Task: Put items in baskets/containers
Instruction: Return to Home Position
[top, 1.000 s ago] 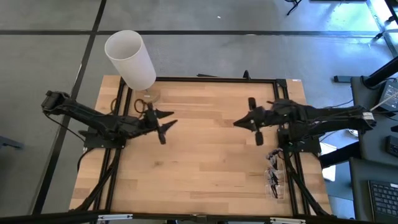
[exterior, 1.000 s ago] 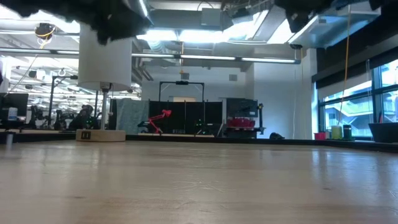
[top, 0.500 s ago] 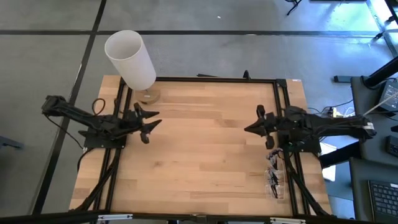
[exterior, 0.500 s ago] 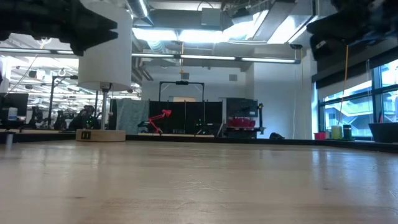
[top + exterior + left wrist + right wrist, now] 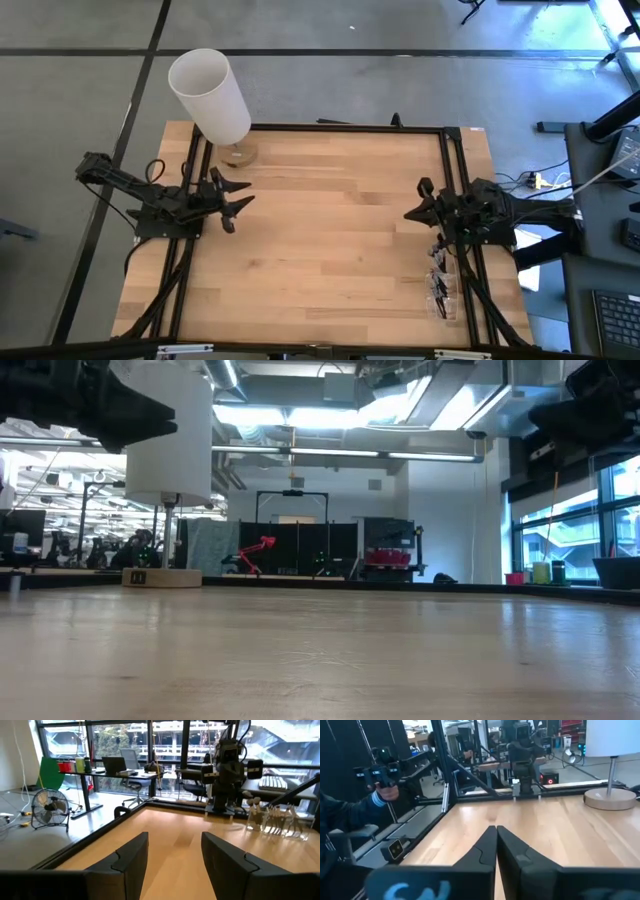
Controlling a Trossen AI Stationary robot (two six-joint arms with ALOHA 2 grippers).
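Holder (image 5: 442,292): clear plastic, on the table (image 5: 330,250) edge just beside the right gripper (image 5: 495,831), by that arm's base. Brushes (image 5: 275,814): bunched inside it. Right gripper: fingers pressed together, empty, above the table. Left gripper (image 5: 243,192): across the table, well apart from the holder, fingers spread, empty. Lamp (image 5: 210,95): white shade, near the left gripper.

Robotics lab with desks (image 5: 114,774), floor fan (image 5: 52,809)
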